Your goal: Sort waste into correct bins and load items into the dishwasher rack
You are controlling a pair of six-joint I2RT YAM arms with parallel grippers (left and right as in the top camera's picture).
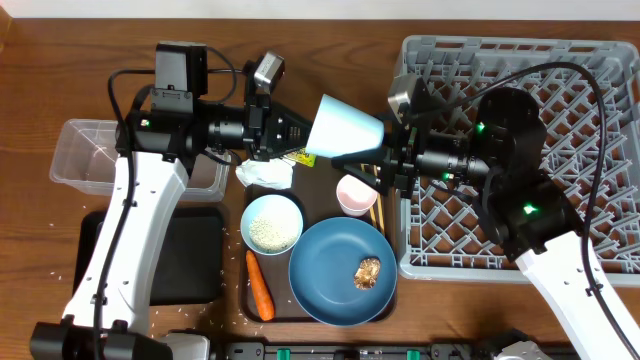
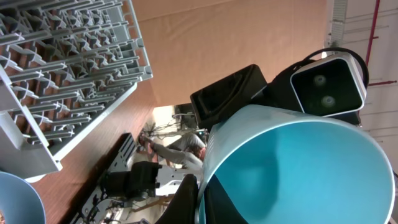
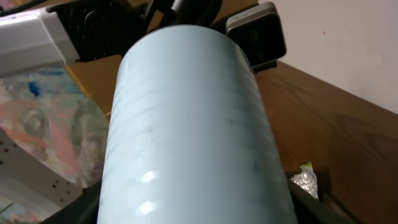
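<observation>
Near edge first. The brown serving tray (image 1: 250, 312) sits in front of you, between the two arms.
- On it, the large blue plate (image 1: 335, 265) lies flat with the brown food lump (image 1: 367, 272) on its right half.
- The small orange carrot (image 1: 260, 285) lies on the tray just left of the plate.
- Behind the carrot is the white bowl (image 1: 245, 225), with rice inside.
- The pink cup (image 1: 356, 193) stands mouth up behind the plate, and the chopsticks (image 1: 378, 208) lie just to its right.

To the left of the tray, the black tray (image 1: 195, 255) is partly under the left arm. Loose rice grains (image 1: 226, 238) dot the wood between the two trays.

Mid-table, the crumpled napkin (image 1: 265, 173) and the yellow-green wrapper (image 1: 297, 156) lie beside each other under the left wrist.

The blue cup (image 1: 345, 127) is above them, off the table and on its side. Its mouth faces the left arm and its base faces the right.
- Your left gripper (image 1: 305, 135) is pinched tight on the cup's rim wall. The left wrist view looks straight into the cup (image 2: 298, 168).
- Your right gripper (image 1: 388, 152) has its jaws part open, straddling the cup's narrow base end.
- The cup's side (image 3: 193, 124) fills the right wrist view, so you cannot tell whether the pads touch it.

Far side: the grey dishwasher rack (image 1: 590, 110) is on the right, behind the right arm. The clear tub (image 1: 90, 160) is on the left.
</observation>
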